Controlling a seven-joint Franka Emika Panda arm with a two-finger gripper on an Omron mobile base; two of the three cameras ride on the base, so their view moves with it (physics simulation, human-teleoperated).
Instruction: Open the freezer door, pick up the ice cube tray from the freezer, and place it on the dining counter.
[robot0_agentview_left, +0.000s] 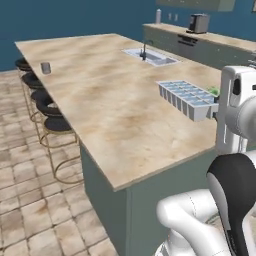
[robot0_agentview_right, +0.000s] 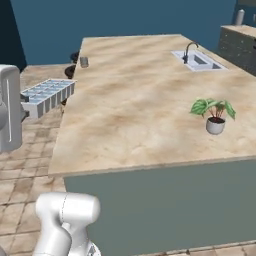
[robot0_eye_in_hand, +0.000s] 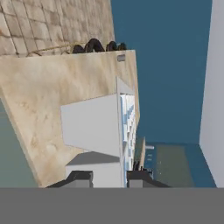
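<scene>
Closest to the cameras, the robot's glossy white arm (robot0_agentview_left: 200, 220) with its dark joints curves up from the base, smooth and rounded like moulded plastic. At its end the gripper (robot0_eye_in_hand: 109, 177) is closed narrowly on the ice cube tray (robot0_agentview_left: 187, 99), a small flat rectangular tray of pale grey with two rows of light blue cubes set in a neat grid. In the hand view the two dark fingertips (robot0_eye_in_hand: 81, 177) sit on either side of the tray's near end, and the tray stretches away from them edge-on, so the exact contact is hard to make out. The tray is held level in the air above the dining counter (robot0_agentview_left: 100, 110), over the near part of the top, and appears to be raised clear of it rather than resting on it. The counter is a broad slab of tan mottled stone with soft brown veining, on a flat grey-teal base. Black round stools (robot0_agentview_left: 50, 107) on thin brass-coloured legs line its left long side. A small leafy plant in a pale round pot (robot0_agentview_right: 215, 116) stands on the stone, well apart from the tray. A steel sink with a curved tap (robot0_agentview_right: 197, 59) is set into the far end. The floor is beige stone tile.
</scene>
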